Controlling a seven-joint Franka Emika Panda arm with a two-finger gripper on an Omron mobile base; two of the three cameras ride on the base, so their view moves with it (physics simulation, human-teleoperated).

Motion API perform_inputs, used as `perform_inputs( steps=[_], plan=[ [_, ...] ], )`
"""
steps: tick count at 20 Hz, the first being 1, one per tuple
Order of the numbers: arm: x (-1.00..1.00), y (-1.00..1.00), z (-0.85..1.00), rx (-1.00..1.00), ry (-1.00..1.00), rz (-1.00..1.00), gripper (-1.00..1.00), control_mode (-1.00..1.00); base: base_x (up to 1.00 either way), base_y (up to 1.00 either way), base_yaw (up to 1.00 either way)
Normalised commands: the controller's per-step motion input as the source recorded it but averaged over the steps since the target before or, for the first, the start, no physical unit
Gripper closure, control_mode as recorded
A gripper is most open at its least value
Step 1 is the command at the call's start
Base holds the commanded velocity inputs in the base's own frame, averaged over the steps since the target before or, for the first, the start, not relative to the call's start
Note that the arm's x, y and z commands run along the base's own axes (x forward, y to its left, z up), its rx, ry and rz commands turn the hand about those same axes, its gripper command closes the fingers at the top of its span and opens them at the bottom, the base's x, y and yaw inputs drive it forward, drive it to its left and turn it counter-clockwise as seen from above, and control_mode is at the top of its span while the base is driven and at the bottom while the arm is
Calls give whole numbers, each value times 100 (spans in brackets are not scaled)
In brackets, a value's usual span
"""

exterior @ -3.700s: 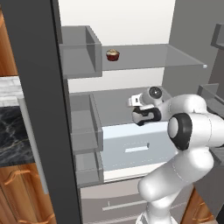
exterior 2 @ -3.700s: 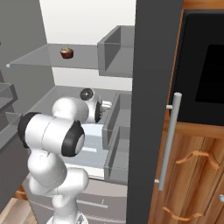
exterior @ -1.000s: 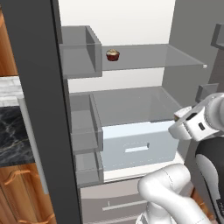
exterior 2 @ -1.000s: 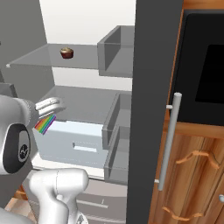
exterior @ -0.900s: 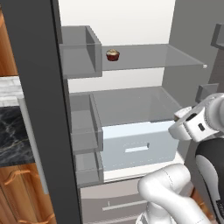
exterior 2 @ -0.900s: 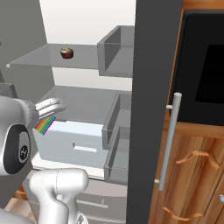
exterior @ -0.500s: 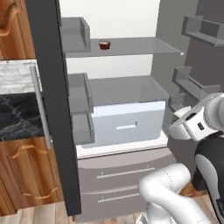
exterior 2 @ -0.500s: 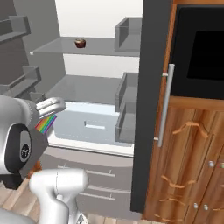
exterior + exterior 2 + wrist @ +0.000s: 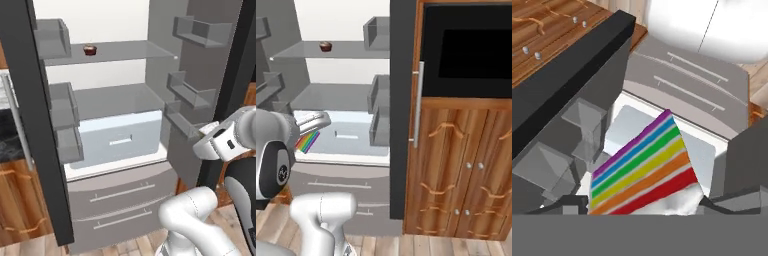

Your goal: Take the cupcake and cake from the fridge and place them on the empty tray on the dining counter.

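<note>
The jaws stand partly apart, clamping the cake [image 9: 643, 167].

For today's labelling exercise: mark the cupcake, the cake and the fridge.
cupcake [image 9: 90, 49]: left base view, tan top.
cake [image 9: 643, 170]: hand view, rainbow-striped side.
fridge [image 9: 116, 191]: left base view, grey lower drawer front.

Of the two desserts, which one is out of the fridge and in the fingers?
The cake, the rainbow-striped slice held in the fingers; the cupcake sits on the fridge's top shelf.
</note>
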Motion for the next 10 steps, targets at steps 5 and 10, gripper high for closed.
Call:
perform_inputs(
  steps=[5,10],
  plan=[
    [0,0,0,0,0,0,100,100,-72,-42,-49],
    [0,0,0,0,0,0,100,100,-100,-46,-25]
  ],
)
